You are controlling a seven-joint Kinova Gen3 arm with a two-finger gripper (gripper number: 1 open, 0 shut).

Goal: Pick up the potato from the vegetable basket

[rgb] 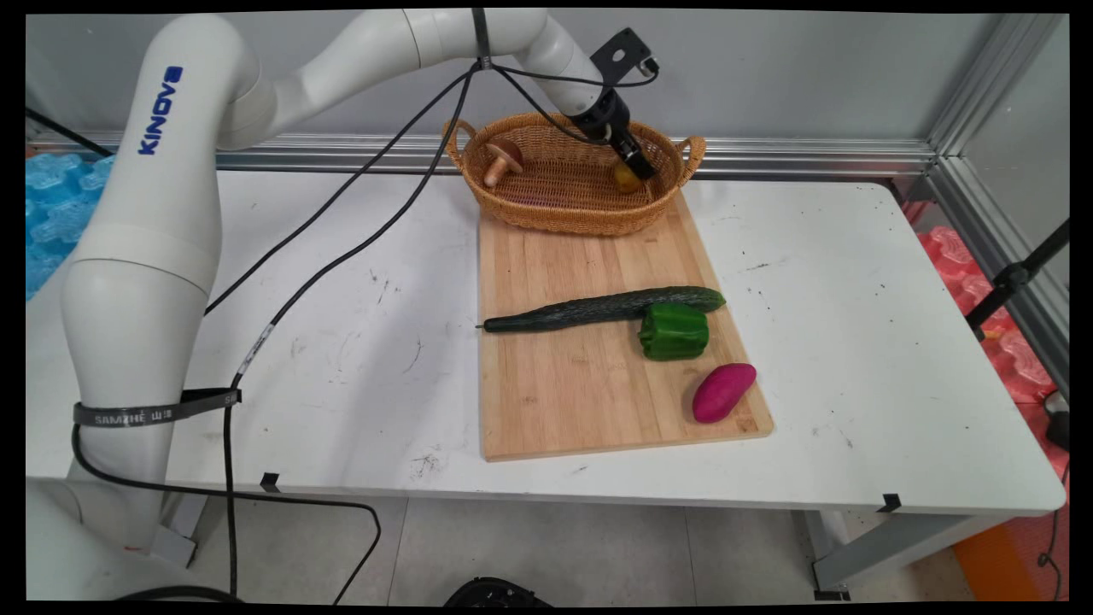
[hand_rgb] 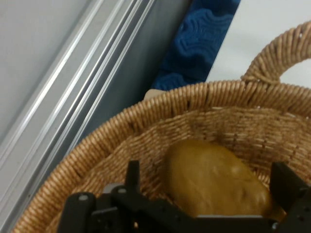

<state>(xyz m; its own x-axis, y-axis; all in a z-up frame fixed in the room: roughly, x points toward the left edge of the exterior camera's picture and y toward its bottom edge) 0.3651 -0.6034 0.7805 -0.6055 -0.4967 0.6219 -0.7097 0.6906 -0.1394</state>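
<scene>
Purple sweet potato (rgb: 723,392): nearest to me, lying by the near right corner of the cutting board (rgb: 564,393), tilted, apart from the other vegetables.
Green pepper (rgb: 675,331): on the board just behind the sweet potato, close against the cucumber's thick end (whether they touch I cannot tell).
Cucumber (rgb: 602,308): long and dark, lying across the board's middle, its thin tip reaching the board's left edge.
Cutting board: light wood, running from the desk's (rgb: 854,342) near half back toward the far edge, right of centre.
Basket (rgb: 564,192): woven wicker with two handles, sitting on the board's far end, close to the desk's far edge and the wall rail.
Mushroom (rgb: 502,160): brown cap, pale stem, leaning in the basket's left part.
Potato (hand_rgb: 214,177): yellowish brown, resting on the basket floor in the right part, by the wall of weave.
Gripper (rgb: 642,166): reached down into the basket's right side, directly at the potato.
Fingers (hand_rgb: 286,182): standing apart on either side of the potato; whether they press on it I cannot tell.
</scene>
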